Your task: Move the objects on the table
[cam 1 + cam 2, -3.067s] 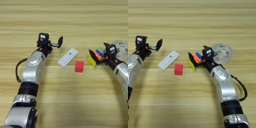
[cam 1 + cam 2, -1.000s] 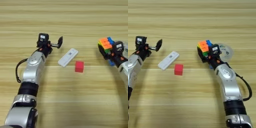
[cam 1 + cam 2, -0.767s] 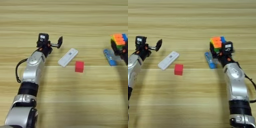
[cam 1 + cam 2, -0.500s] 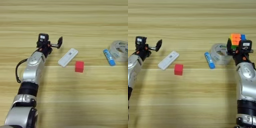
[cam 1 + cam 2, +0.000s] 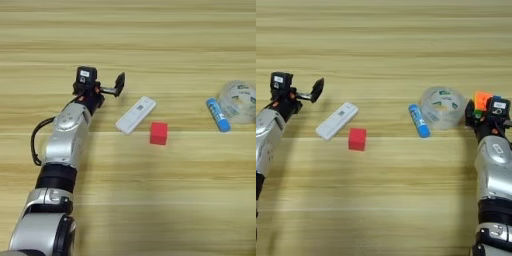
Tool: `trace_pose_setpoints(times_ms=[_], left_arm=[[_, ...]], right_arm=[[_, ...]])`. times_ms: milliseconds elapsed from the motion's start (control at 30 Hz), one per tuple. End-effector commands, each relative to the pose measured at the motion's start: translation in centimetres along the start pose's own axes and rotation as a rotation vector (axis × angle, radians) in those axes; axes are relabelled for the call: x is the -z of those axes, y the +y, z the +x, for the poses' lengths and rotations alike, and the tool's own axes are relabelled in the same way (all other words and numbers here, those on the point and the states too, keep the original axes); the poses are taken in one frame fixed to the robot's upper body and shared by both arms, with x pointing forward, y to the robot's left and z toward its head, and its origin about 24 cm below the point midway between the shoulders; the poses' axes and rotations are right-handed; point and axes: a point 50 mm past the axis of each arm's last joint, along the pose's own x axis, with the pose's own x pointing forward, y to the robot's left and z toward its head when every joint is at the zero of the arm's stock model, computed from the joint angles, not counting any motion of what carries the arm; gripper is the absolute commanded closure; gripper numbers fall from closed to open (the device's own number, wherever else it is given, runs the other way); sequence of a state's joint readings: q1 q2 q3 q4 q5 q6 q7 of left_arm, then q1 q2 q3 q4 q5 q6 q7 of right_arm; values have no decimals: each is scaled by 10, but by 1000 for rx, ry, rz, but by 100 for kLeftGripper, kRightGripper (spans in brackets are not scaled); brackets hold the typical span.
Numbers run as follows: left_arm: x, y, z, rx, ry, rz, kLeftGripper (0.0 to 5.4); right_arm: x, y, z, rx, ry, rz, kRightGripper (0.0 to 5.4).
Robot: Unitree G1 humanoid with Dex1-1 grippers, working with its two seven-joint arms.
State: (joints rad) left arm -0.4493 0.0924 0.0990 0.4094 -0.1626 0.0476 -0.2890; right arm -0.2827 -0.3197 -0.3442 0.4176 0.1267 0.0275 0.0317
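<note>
On the table (image 5: 150, 200), a slim white bar (image 5: 136, 115) lies at a slant near the middle, and a red cube (image 5: 159, 133) sits just to its right. Further right, a blue-and-white marker tube (image 5: 419, 120) lies beside a clear tape roll (image 5: 442, 106). At the right edge, just right of the tape roll, my right gripper (image 5: 485, 111) is shut on the multicoloured puzzle cube (image 5: 483, 101). My left gripper (image 5: 111, 89) rests open and empty, left of the white bar.
The left arm's silver forearm (image 5: 67, 135) runs from the bottom left corner up to its gripper. The right forearm (image 5: 495, 180) lies along the right edge. Bare wood stretches across the far side and the front middle.
My right gripper has carried the puzzle cube from near the red cube to the right, past the marker tube and tape roll, which now show in full. The left arm has stayed still.
</note>
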Motion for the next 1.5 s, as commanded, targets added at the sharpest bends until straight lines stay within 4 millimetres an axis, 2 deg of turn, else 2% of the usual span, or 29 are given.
trace_pose_setpoints(times_ms=[33, 367, 667, 700, 1233, 1500], left_arm=[[-4, 1, 3, 3, -12, 0, 0], [-5, 3, 3, 5, -12, 0, 0], [-5, 4, 2, 4, -12, 1, 0], [-5, 4, 2, 4, -12, 2, 0], [-4, 2, 1, 4, -12, -1, 0], [-4, 1, 1, 4, -14, 0, 0]], right_arm=[[4, 1, 6, 3, 21, 4, 203], [29, -5, 13, 37, 126, 5, 203], [32, -3, 14, 31, 131, 1, 203], [32, -3, 14, 32, 128, 4, 167], [12, -3, 11, 36, 30, -2, 4], [-15, -3, 3, 44, -111, 3, 4]])
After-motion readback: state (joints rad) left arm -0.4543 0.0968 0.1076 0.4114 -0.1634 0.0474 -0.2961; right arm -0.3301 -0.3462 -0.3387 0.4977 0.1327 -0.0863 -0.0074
